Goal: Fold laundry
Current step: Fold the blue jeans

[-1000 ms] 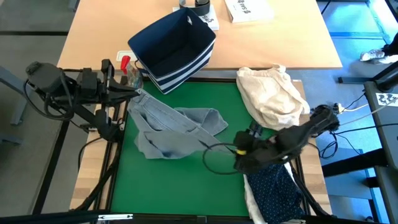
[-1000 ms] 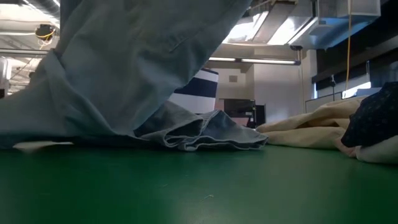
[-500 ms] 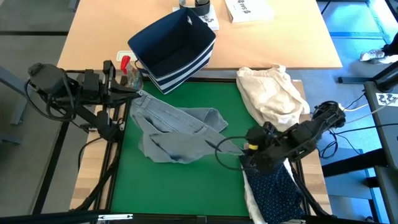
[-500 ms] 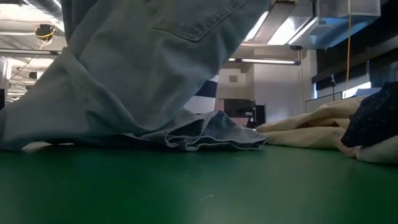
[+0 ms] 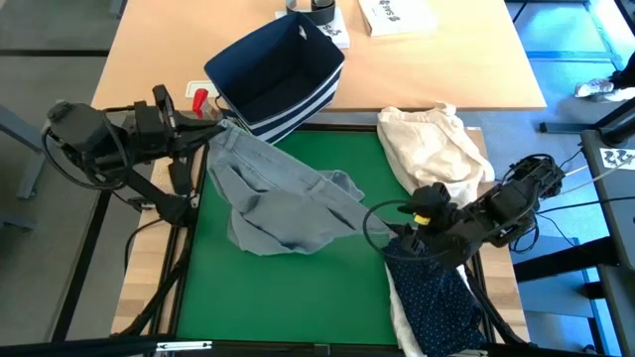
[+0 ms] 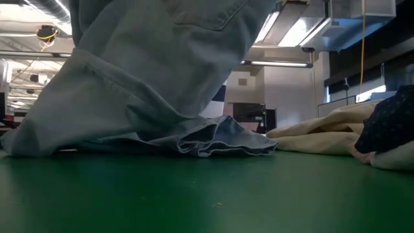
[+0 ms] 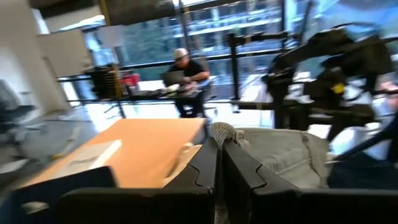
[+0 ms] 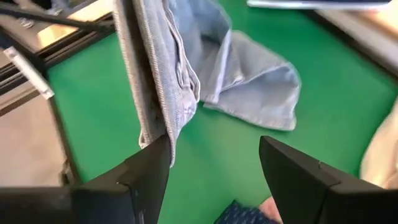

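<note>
The light grey jeans (image 5: pixel 283 203) hang from my left gripper (image 5: pixel 213 134), which is shut on them at the green mat's far left corner. Their lower part lies bunched on the mat (image 5: pixel 298 297), one leg end (image 6: pixel 226 139) spread flat. My right gripper (image 5: pixel 402 236) stands open above the mat's right side, with an edge of the jeans (image 8: pixel 168 68) right at one finger. Under the right arm a navy white-dotted shirt (image 5: pixel 437 302) lies over a white shirt (image 5: pixel 399 317) at the near right. My left gripper pinches an edge of the jeans (image 7: pixel 224 132) between its two fingertips; a small pale roll of cloth pokes out past them. The fingers come level from the table's left. The jeans (image 6: pixel 149 77) stretch from the hold across towards my right gripper, their lower part resting on the mat.
A navy fabric bin with white stripes (image 5: pixel 278 74) lies tipped just beyond the mat's far edge. A cream-beige cloth bundle (image 5: pixel 437 149) sits at the far right of the mat. The mat's near middle is bare green. A person sits at a desk in the room (image 7: pixel 186 74).
My right gripper has drawn back toward the table's right edge and risen, rolling as it went, still open. My left gripper has turned at the wrist in place, and the hanging part of the jeans has swung with it while the lower part stays on the mat.
</note>
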